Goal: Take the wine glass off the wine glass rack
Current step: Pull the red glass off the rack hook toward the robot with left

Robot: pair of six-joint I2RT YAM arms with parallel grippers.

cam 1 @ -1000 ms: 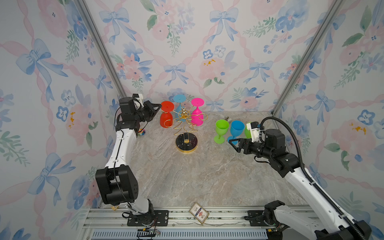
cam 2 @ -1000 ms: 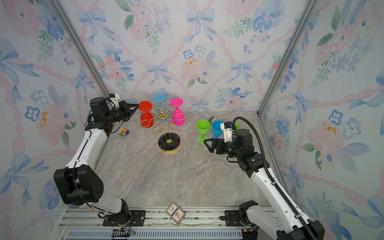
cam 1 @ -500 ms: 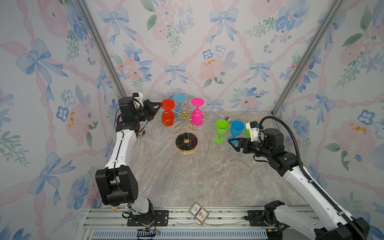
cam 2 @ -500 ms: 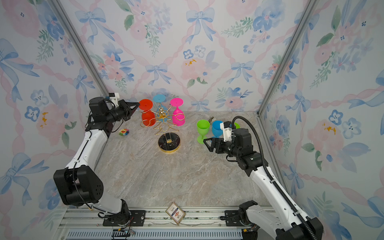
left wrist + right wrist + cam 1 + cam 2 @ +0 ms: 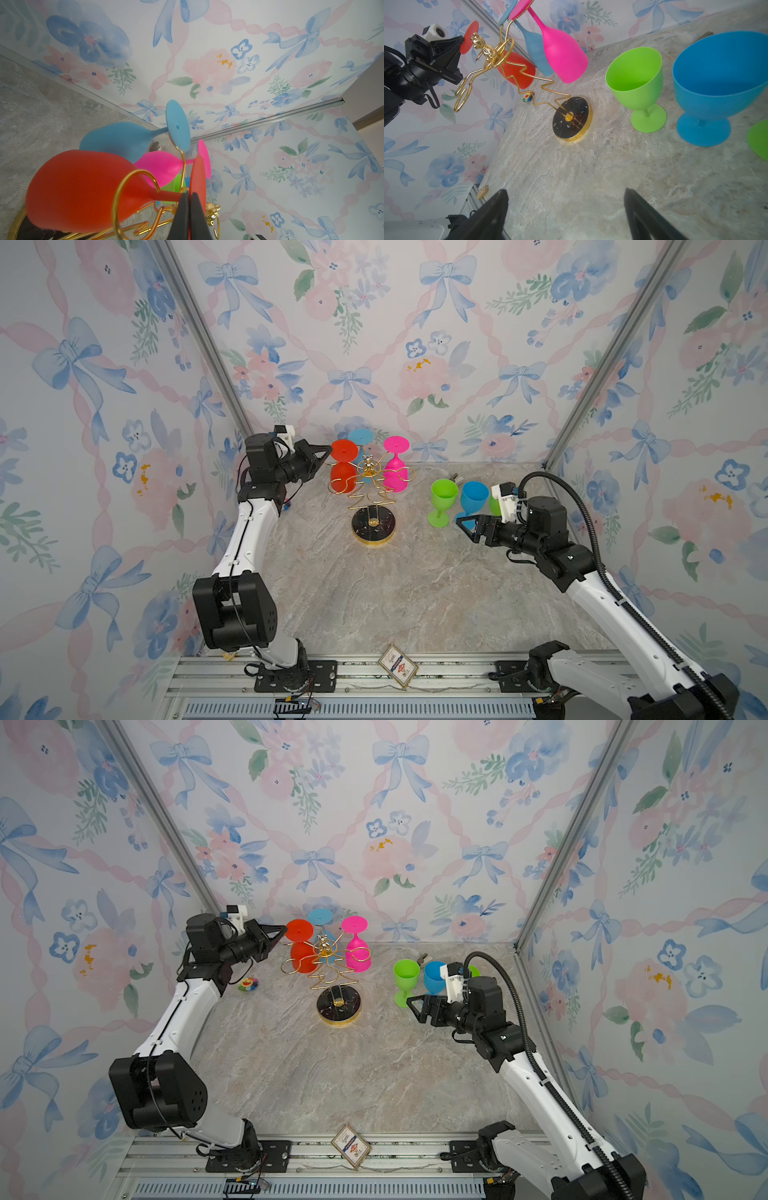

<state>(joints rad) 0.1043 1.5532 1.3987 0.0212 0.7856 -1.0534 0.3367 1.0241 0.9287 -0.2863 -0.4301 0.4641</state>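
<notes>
The gold wire wine glass rack [image 5: 370,489] stands on its round black base [image 5: 338,1006] at the back middle of the table. A red wine glass [image 5: 343,477] hangs upside down with its stem in one gold loop [image 5: 133,176]. My left gripper [image 5: 328,450] is shut on the rim of the red glass's flat foot [image 5: 198,176], and the black fingers [image 5: 182,212] pinch the disc's edge. A pink wine glass [image 5: 395,475] and a light blue wine glass [image 5: 116,139] also hang on the rack. My right gripper [image 5: 564,193] is open over bare table, right of the rack.
A green goblet [image 5: 442,497] and a blue goblet [image 5: 473,497] stand upright right of the rack, close to my right gripper [image 5: 459,524]. A small colourful toy [image 5: 248,983] lies by the left wall. A card [image 5: 397,666] rests on the front rail.
My left gripper and the red glass have edged slightly to the right, toward the rack's centre. The right arm has hardly moved.
</notes>
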